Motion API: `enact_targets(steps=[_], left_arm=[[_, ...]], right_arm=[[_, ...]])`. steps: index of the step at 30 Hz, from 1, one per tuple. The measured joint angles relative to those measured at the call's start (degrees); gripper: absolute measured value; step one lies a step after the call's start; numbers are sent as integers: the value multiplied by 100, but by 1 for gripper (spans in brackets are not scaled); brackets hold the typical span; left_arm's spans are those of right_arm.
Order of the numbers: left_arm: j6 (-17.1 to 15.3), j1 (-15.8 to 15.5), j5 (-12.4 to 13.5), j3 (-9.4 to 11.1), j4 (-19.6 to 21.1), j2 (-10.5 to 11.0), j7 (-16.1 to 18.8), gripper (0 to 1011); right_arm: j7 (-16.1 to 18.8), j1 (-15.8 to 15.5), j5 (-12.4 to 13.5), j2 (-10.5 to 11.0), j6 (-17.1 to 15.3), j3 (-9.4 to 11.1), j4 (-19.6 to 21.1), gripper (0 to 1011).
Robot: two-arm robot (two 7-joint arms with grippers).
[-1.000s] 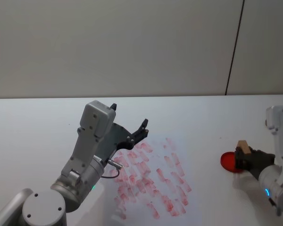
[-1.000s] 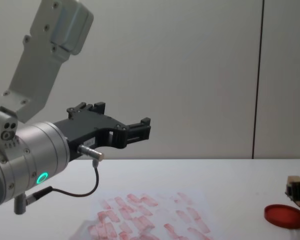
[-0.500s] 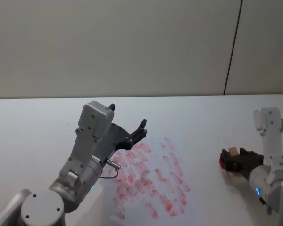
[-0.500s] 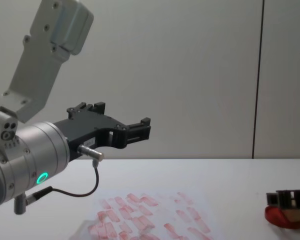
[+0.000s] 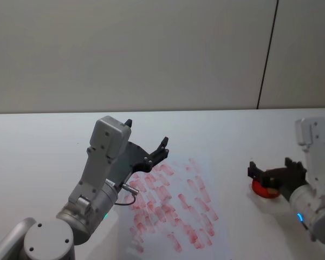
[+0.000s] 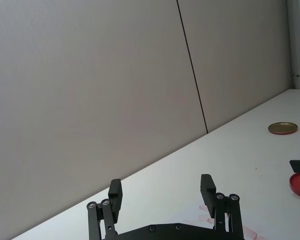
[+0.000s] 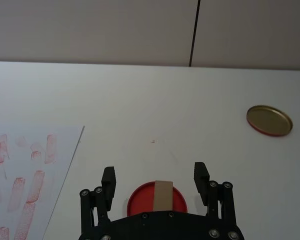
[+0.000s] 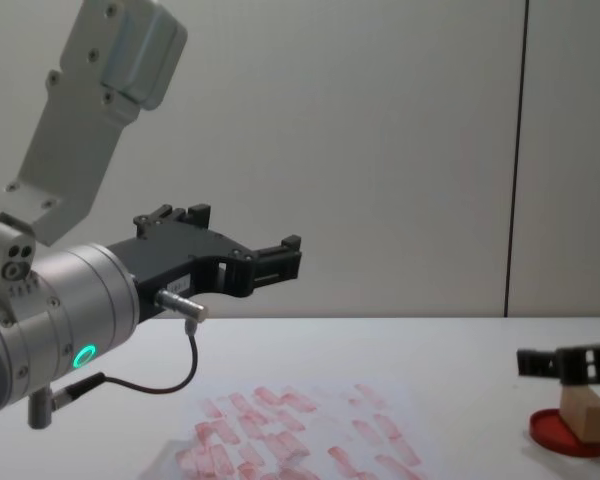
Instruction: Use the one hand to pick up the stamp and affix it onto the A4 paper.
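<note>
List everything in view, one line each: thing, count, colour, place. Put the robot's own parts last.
stamp: one, light tan wood, standing on the ink pad, below the right jaws and not clamped.
ink pad: one, red round disc, on the table at the robot's right.
A4 paper: one, white, covered in pinkish-red stamp marks, flat on the table in front of the robot.
lid: one, gold with red rim, on the table beyond the ink pad.
table: one, white.
left gripper: one, black, green ring, held above the paper's left side, jaws open, empty.
right gripper: one, black, blue ring, over the ink pad, jaws open.
</note>
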State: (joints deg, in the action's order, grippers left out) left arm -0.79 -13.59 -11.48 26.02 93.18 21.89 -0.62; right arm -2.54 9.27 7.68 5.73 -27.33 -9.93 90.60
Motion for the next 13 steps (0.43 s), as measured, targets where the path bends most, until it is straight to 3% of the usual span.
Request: enact_targets(steps=[2,13], left_arm=[[0,0,0,0,0,0,0,993],[0,0,0,0,0,0,0,993]], right_arm=[[19,-50,-30,33,81,10,84,995],[172,-510,-143,361,761,161,738,1001]])
